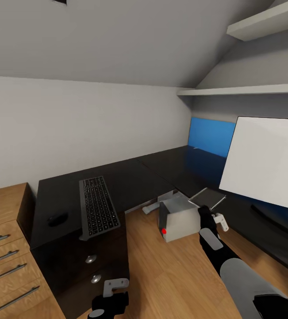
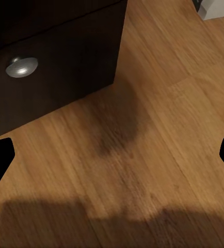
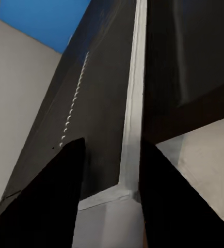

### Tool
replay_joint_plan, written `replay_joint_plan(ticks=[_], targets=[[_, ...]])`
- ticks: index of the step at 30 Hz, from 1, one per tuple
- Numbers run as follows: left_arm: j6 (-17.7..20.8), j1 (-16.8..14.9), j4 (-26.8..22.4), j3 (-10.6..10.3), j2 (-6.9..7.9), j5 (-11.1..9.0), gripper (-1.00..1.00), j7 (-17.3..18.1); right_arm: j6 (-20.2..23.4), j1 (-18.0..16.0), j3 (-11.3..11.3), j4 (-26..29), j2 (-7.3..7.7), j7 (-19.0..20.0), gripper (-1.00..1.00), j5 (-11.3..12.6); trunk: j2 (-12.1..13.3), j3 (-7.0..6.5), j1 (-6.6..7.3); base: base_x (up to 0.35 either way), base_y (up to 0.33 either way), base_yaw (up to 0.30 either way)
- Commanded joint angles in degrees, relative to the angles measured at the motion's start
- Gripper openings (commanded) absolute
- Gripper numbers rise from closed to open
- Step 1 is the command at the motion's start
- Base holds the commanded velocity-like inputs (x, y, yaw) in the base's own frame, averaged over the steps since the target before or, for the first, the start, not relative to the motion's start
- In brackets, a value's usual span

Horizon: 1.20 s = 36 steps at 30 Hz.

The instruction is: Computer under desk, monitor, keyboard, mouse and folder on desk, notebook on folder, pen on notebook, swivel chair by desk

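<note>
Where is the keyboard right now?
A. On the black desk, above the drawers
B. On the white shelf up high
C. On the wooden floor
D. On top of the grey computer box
A. In the head view the keyboard lies flat on the glossy black desk, just above the drawers with round silver knobs, while the computer stands on the floor.

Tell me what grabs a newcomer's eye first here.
The monitor shows its big white back at the right of the desk. The keyboard lies over the desk's left edge. On the floor between, the right tool is at the top edge of the grey computer.
</note>
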State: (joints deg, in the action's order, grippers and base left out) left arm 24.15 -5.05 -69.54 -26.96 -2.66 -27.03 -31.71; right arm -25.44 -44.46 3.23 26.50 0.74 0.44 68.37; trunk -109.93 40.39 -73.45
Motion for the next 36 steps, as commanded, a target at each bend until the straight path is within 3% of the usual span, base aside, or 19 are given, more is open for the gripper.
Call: replay_joint_plan(ticks=[1,16,22,27,36], targets=[[0.1,0.0,-0.1,-0.1,0.00,-0.5,1.00,-0.5,-0.3,0.0,0.4,-0.1,0.07,0.0,-1.00,1.2,0.0,0.06,0.00,0.000,0.000,0.000],[0.1,0.0,0.7,-0.1,-0.05,-0.6,1.00,-0.5,-0.4,0.0,0.3,-0.1,-0.03,0.3,-1.00,1.2,0.8,-0.29,0.44,0.000,0.000,0.000],[0.1,0.0,2.0,-0.1,-0.02,-0.5,1.00,-0.6,-0.5,0.0,0.2,-0.1,-1.36,0.3,-1.00,1.2,3.2,-1.37,1.76,0.000,0.000,0.000],[0.1,0.0,2.2,-0.1,-0.06,-0.6,1.00,-0.5,-0.7,0.0,0.2,0.0,-2.59,0.2,-1.00,1.1,3.2,-1.37,1.76,0.000,0.000,0.000],[0.1,0.0,2.2,-0.1,-0.07,-0.6,1.00,-0.5,-0.6,0.0,0.3,0.0,-3.39,0.2,-1.00,1.1,3.2,-1.37,1.76,0.000,0.000,0.001]])
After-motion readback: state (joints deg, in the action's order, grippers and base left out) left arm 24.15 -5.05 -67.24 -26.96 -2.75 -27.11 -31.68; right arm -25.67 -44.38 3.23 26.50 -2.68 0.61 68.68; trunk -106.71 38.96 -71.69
